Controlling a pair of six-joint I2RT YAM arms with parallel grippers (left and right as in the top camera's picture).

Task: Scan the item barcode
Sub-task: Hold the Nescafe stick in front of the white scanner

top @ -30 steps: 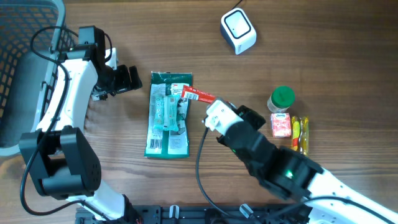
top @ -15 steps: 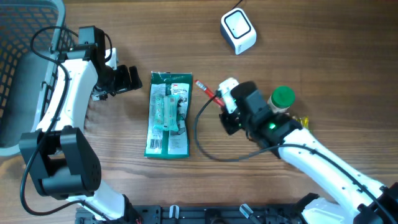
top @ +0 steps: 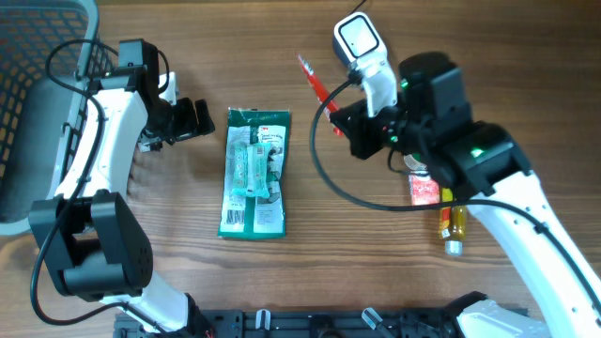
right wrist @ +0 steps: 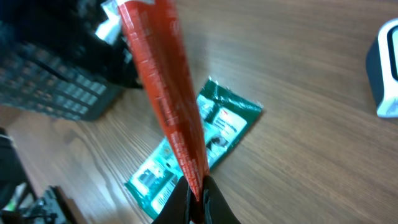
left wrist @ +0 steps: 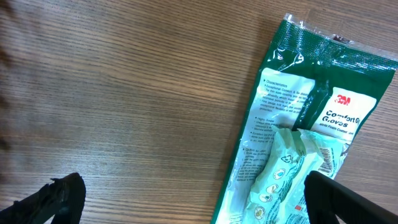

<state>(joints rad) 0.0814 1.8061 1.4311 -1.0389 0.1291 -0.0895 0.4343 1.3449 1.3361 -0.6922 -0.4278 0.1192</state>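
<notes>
We see a thin red plastic packet (right wrist: 165,93) covered in fine white print. The flat glossy green glove pack (top: 254,169) has a white label panel and a pale mint packet on top. The wooden tabletop (top: 254,282) is warm brown with straight grain. The small boxy plastic scanner (top: 355,38) is white with a grey face. The plastic mesh basket (top: 47,28) is dark grey.

Overhead looks straight down on table (top: 282,282); wrist views close, angled down; all three share green packet (top: 254,171).
</notes>
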